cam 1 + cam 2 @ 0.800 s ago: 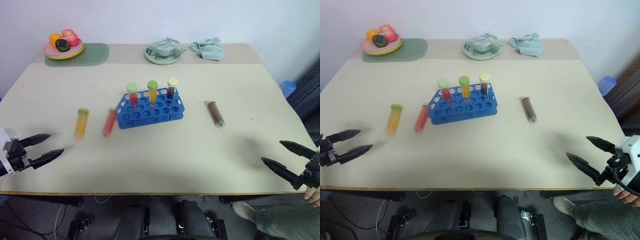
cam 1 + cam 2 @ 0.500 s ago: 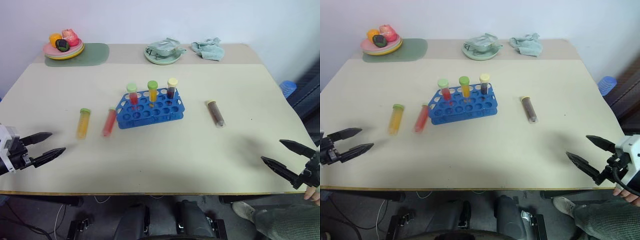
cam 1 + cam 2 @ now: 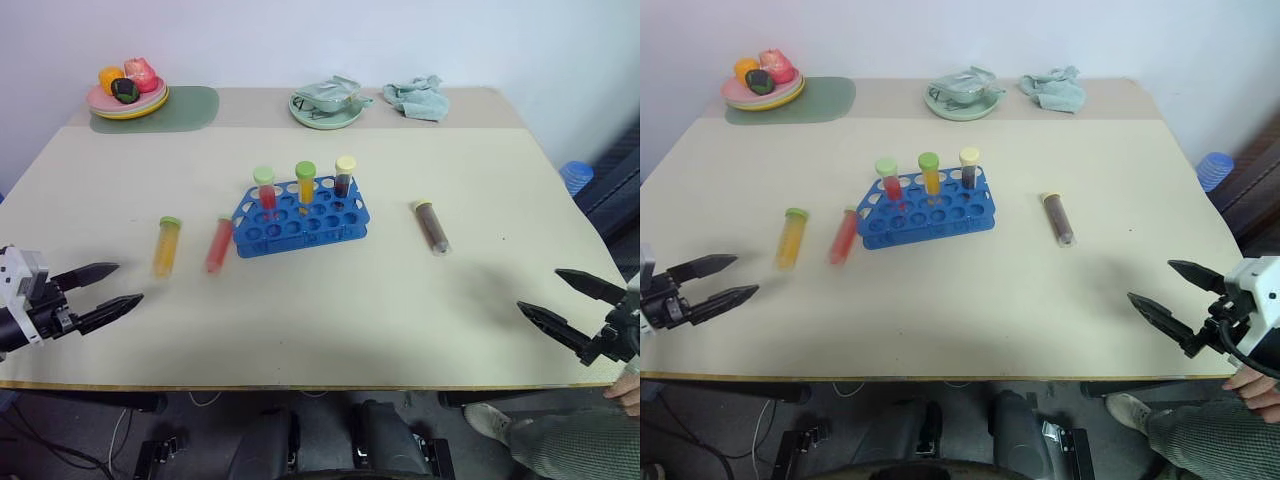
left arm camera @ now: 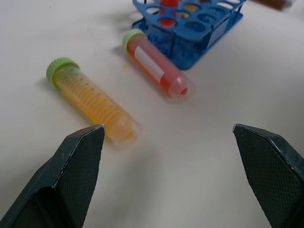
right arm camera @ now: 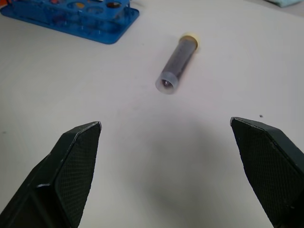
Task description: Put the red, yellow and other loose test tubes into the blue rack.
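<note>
The blue rack [image 3: 300, 218] stands mid-table with three capped tubes upright in its back row. Left of it lie two loose test tubes: a yellow-orange tube [image 3: 166, 245] [image 4: 92, 99] and a red tube [image 3: 219, 243] [image 4: 156, 70], both green-capped. A dark maroon tube [image 3: 432, 226] [image 5: 176, 63] with a yellow cap lies right of the rack. My left gripper [image 3: 100, 291] hovers open near the table's front left edge, pointing toward the yellow-orange tube. Over the front right corner my right gripper [image 3: 560, 303] is open and empty, facing the maroon tube from a distance.
At the back left a plate of toy food [image 3: 127, 92] rests on a green mat [image 3: 190, 108]. A green plate with a crumpled cloth [image 3: 327, 103] and another cloth [image 3: 417, 97] lie at the back. A person's hand [image 3: 628, 385] shows at the lower right.
My left gripper has edged a little to the right, toward the yellow-orange tube. The right gripper has shifted slightly toward the table. The tubes and rack stay put.
</note>
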